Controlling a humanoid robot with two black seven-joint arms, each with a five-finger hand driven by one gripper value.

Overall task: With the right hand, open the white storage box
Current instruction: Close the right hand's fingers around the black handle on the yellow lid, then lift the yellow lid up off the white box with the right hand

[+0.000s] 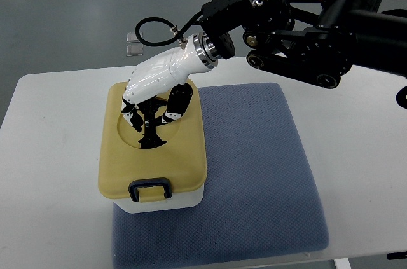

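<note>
Box (152, 193) with yellow lid (178, 154) sits on the blue mat's (254, 167) left edge, on the table (57, 154); right hand (151, 100) over the lid's round recess, fingers (147, 130) curled down into it; grip on lid unclear.

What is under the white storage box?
The white storage box stands on a blue-grey mat that lies on the white table. The mat directly beneath the box is covered.
</note>
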